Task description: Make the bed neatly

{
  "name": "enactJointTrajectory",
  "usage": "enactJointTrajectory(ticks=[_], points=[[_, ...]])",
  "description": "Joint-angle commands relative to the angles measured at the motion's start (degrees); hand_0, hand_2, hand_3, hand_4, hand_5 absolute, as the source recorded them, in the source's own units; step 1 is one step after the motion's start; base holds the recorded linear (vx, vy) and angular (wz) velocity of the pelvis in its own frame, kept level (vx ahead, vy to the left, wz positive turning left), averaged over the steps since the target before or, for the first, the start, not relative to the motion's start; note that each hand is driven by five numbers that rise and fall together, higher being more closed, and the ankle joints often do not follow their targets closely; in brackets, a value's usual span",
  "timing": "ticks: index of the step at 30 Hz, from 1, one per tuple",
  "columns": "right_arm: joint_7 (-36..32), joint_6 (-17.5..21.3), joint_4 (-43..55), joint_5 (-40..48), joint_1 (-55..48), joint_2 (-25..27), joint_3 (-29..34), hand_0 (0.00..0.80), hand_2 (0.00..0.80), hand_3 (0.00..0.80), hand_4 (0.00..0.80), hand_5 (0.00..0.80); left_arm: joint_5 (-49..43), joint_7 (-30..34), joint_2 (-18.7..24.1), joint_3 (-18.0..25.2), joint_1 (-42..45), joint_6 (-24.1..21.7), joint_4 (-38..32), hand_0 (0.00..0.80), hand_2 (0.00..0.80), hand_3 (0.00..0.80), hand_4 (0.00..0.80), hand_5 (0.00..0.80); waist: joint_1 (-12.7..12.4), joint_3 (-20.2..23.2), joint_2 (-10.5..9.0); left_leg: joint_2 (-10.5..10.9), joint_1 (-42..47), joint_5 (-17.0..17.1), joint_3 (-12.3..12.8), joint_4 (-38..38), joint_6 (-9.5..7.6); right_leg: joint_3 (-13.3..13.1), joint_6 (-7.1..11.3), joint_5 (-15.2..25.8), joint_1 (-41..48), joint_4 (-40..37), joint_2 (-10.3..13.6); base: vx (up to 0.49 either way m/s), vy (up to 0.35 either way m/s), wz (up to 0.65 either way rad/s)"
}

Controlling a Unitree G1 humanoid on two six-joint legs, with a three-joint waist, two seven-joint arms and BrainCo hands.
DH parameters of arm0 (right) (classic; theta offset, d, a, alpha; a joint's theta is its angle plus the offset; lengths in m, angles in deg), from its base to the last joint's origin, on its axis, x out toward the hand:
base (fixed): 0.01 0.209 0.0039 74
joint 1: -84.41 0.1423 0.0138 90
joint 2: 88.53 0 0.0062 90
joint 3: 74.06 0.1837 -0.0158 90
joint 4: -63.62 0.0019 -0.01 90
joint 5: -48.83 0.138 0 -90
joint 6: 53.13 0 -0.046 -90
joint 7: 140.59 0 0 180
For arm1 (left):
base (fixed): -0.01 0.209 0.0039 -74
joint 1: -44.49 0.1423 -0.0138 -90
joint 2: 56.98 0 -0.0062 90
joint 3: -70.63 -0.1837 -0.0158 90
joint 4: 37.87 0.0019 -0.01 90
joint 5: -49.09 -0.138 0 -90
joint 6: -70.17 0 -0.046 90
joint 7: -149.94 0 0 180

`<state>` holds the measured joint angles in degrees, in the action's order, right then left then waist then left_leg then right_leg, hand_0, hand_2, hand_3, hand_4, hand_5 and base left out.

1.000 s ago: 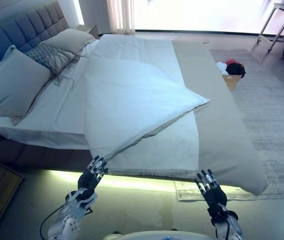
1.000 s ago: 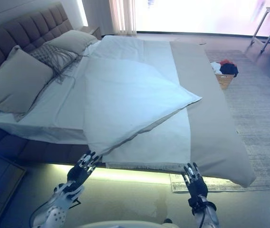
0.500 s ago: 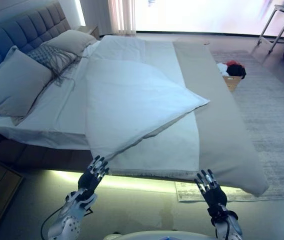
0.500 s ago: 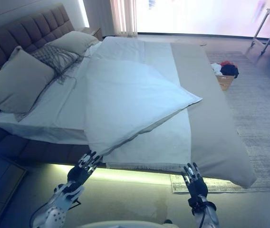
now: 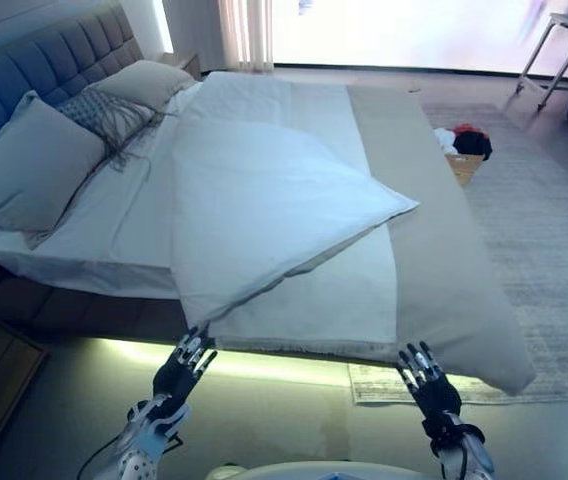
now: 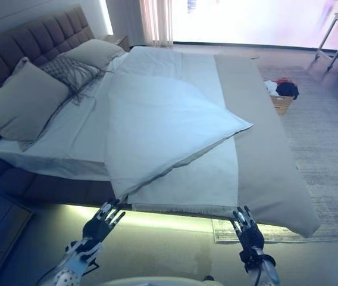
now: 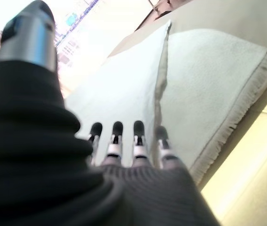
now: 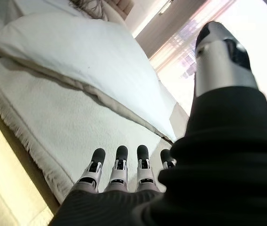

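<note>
I am at the approach step: both my hands hang over the floor just short of the side edge of the bed, and nothing is gripped yet. My left hand has its fingers straight and released, aimed at the low corner of the white duvet, which lies skewed across the bed with that corner drooping over the near edge. My right hand is likewise loose and empty, pointing at the fringed white blanket under the duvet, near the beige bedspread that hangs off the bed's foot end. The pillows sit at the headboard end. I judge the next move needs both hands to reach forward, pinch the duvet's near edge and pull it square to the bed. I can read no labels or writing anywhere
</note>
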<state>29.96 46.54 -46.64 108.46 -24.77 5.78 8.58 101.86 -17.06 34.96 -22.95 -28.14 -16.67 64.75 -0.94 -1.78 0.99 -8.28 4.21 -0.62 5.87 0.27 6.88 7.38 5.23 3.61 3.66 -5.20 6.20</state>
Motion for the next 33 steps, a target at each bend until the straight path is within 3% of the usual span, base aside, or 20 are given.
enactJointTrajectory(ticks=[1, 5, 10, 14, 15, 17, 20, 22, 24, 26, 29, 33], points=[[-0.76, 1.15, 3.76, 1.46, 3.27, 0.25, 2.17, 0.0, 0.0, 0.0, 0.0, 0.0, 1.23, 1.85, 1.04, 0.57, -3.04, -3.29, -1.9, 0.0, 0.0, 0.0, 0.0, 0.0, -0.68, -2.39, -2.21, 3.21, -5.16, 1.18, -4.28, 8.25, -1.65, -0.07, 1.21, 1.67, -1.47, 2.07, 0.17, 0.067, 0.187, -0.27], [-1.9, 0.02, 4.02, -0.38, 2.34, -1.18, 2.62, 0.0, 0.0, 0.0, 0.0, 0.0, 0.44, 0.36, 1.35, 1.3, -3.82, -2.52, -2.61, 0.0, 0.0, 0.0, 0.0, 0.0, 0.17, -1.6, -1.55, 4.12, -2.88, 0.27, -2.28, 3.45, -2.31, 0.5, 2.45, 0.74, -2.06, 4.26, 2.39, 0.109, 0.179, -0.19], [-2.53, 0.7, 4.73, -0.57, 1.09, -3.11, 2.95, 0.0, 0.0, 0.0, 0.0, 0.0, -1.46, 0.58, 2.6, 3.61, -2.68, -0.79, -2.66, 0.0, 0.0, 0.0, 0.0, 0.0, 0.16, -1.72, -1.25, 6.87, -2.22, -0.28, -3.23, 2.83, -4.98, -0.27, 4.34, -0.85, -4.75, 14.0, 6.21, 0.109, 0.16, 0.09], [-1.91, 4.42, 4.57, 1.0, 1.18, -4.79, 1.89, 0.0, 0.0, 0.0, 0.0, 0.0, -3.52, 2.19, 2.69, 1.89, -4.0, -1.61, 1.06, 0.0, 0.0, 0.0, 0.0, 0.0, 0.48, -3.29, 0.12, 10.65, -3.18, -1.71, -4.87, 5.03, -9.99, -2.56, 3.03, 2.68, -11.34, 33.85, 8.15, 0.07, 0.257, 0.28], [-2.14, 5.26, 5.1, 1.24, 0.4, -5.19, 1.46, 0.0, 0.0, 0.0, 0.0, 0.0, -3.9, 2.74, 2.9, 1.19, -4.9, -1.96, 2.13, 0.0, 0.0, 0.0, 0.0, 0.0, 1.08, -4.3, 1.49, 11.23, -3.15, -2.15, -5.4, 6.06, -11.12, -3.25, 2.47, 4.92, -15.4, 43.23, 7.33, 0.068, 0.285, 0.37], [-2.46, 5.36, 5.5, 1.2, -0.62, -5.51, 1.32, 0.0, 0.0, 0.0, 0.0, 0.0, -4.24, 3.54, 3.27, 1.25, -5.81, -1.75, 2.32, 0.0, 0.0, 0.0, 0.0, 0.0, 1.57, -5.26, 2.13, 12.27, -3.19, -3.07, -5.5, 7.67, -11.8, -4.08, 2.27, 6.92, -19.87, 49.34, 6.87, 0.091, 0.189, 0.48], [-3.78, 4.49, 4.46, 0.64, -1.38, -5.58, 1.84, 0.0, 0.0, 0.0, 0.0, 0.0, -3.22, 2.83, 4.52, 3.15, -5.59, 0.34, -0.89, 0.0, 0.0, 0.0, 0.0, 0.0, 1.79, -5.83, 0.95, 13.54, -1.9, -4.57, -5.21, 8.78, -11.26, -2.62, 3.08, 9.09, -19.69, 42.04, 8.18, 0.225, -0.068, 0.13], [-4.59, 3.92, 3.73, 0.63, -1.04, -5.5, 2.46, 0.0, 0.0, 0.0, 0.0, 0.0, -2.22, 1.56, 4.72, 3.35, -5.73, 0.34, -1.49, 0.0, 0.0, 0.0, 0.0, 0.0, 2.61, -5.81, -1.2, 15.02, -0.27, -6.4, -6.14, 8.79, -10.3, -2.52, 3.81, 11.51, -18.25, 28.17, 9.65, 0.38, -0.275, 0.02], [-5.16, 3.24, 2.05, 1.09, 0.77, -5.04, 2.97, 0.0, 0.0, 0.0, 0.0, 0.0, -1.83, 0.37, 4.63, 2.64, -6.21, -0.71, -0.71, 0.0, 0.0, 0.0, 0.0, 0.0, 3.79, -5.57, -2.61, 15.17, 1.54, -8.82, -7.5, 8.56, -9.09, -3.34, 4.45, 11.82, -16.87, 13.06, 10.05, 0.452, -0.304, -0.1], [-4.39, 2.25, 1.36, 1.13, 2.79, -4.54, 3.19, 0.0, 0.0, 0.0, 0.0, 0.0, -1.81, -0.24, 4.3, 2.65, -6.23, -0.63, -1.01, 0.0, 0.0, 0.0, 0.0, 0.0, 4.2, -5.44, -2.79, 14.7, 2.44, -11.11, -8.23, 9.04, -8.86, -4.11, 5.68, 13.54, -15.68, 3.88, 9.3, 0.417, -0.264, -0.05], [-3.49, 0.95, 1.83, 0.54, 3.4, -4.54, 2.39, 0.0, 0.0, 0.0, 0.0, 0.0, -1.42, -0.43, 4.02, 3.42, -5.16, -0.74, -1.34, 0.0, 0.0, 0.0, 0.0, 0.0, 4.13, -5.2, -3.41, 13.97, 3.85, -13.22, -7.94, 9.55, -9.17, -3.48, 6.48, 15.48, -16.38, 2.56, 8.39, 0.345, -0.272, 0.04], [-3.98, 0.15, 0.78, 0.66, 1.77, -4.09, 2.08, 0.0, 0.0, 0.0, 0.0, 0.0, -1.7, 0.7, 3.53, 3.73, -3.69, -0.22, -1.04, 0.0, 0.0, 0.0, 0.0, 0.0, 4.51, -3.92, -4.3, 10.99, 4.79, -14.41, -6.95, 11.39, -8.34, -4.68, 6.95, 12.67, -15.84, 4.88, 6.23, 0.373, -0.332, 0.11]])
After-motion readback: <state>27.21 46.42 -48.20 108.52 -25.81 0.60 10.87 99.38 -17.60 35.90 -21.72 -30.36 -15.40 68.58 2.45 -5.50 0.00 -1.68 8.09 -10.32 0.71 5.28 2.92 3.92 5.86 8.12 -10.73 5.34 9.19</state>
